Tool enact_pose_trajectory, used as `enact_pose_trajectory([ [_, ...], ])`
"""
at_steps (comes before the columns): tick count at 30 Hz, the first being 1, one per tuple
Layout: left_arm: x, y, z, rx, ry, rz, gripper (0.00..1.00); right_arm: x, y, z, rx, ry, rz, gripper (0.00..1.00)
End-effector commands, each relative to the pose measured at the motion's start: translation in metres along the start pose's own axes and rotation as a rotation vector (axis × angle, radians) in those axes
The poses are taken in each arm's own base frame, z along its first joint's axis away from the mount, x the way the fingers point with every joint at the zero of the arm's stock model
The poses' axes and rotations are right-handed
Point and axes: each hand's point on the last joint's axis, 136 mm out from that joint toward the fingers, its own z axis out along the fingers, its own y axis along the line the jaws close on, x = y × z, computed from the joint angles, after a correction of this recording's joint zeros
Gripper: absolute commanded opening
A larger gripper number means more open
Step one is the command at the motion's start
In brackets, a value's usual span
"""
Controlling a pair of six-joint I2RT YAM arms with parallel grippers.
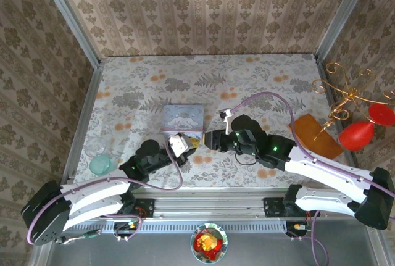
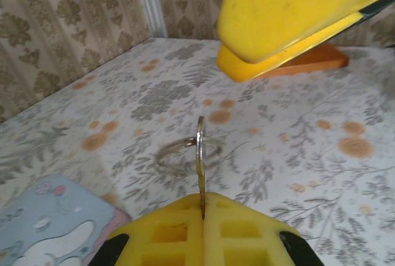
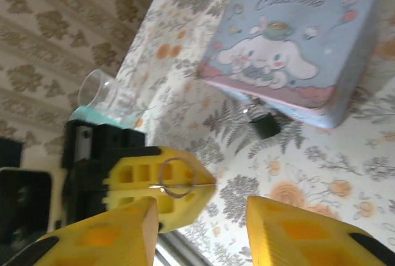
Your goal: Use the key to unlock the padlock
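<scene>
Your left gripper [image 2: 202, 211] pinches the key [image 2: 200, 155]; your right gripper [image 3: 199, 216] stands open, empty. The padlock [image 3: 266, 125] lies against the tin [image 3: 290, 44], so grasp its body squarely, keeping the keyhole clear for the key.

We see a lab test booth: wallpapered panels [image 1: 203, 7] in metal frames [image 1: 71, 14] enclose a flowered worktop [image 1: 271, 81] with a mounting rail [image 1: 210, 206].

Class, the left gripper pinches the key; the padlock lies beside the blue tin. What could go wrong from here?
The key sticks out of the left gripper, pinched only at one end, so it may twist or slip when pushed. The padlock is hooked through the tin's latch, gripped by nothing; it may swing or turn. The open right gripper hangs close and could bump the key.
</scene>
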Motion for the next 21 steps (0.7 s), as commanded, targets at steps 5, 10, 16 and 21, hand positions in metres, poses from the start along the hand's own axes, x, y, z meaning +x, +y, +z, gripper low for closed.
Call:
enact_pose_trajectory([
  [5,-0.001,0.017,0.012,-0.053,0.113,0.174,0.00,-0.006,-0.013,-0.001,0.017,-0.009,0.293,0.45],
  [10,0.006,0.017,0.018,-0.042,0.162,0.241,0.00,0.003,-0.003,0.003,-0.016,0.045,0.451,0.42],
  [16,0.007,0.011,0.019,-0.008,0.157,0.267,0.00,0.015,-0.008,0.008,0.030,0.082,0.500,0.38],
  [21,0.007,-0.004,0.020,0.064,0.141,0.276,0.00,0.016,-0.004,0.016,-0.015,0.093,0.541,0.36],
])
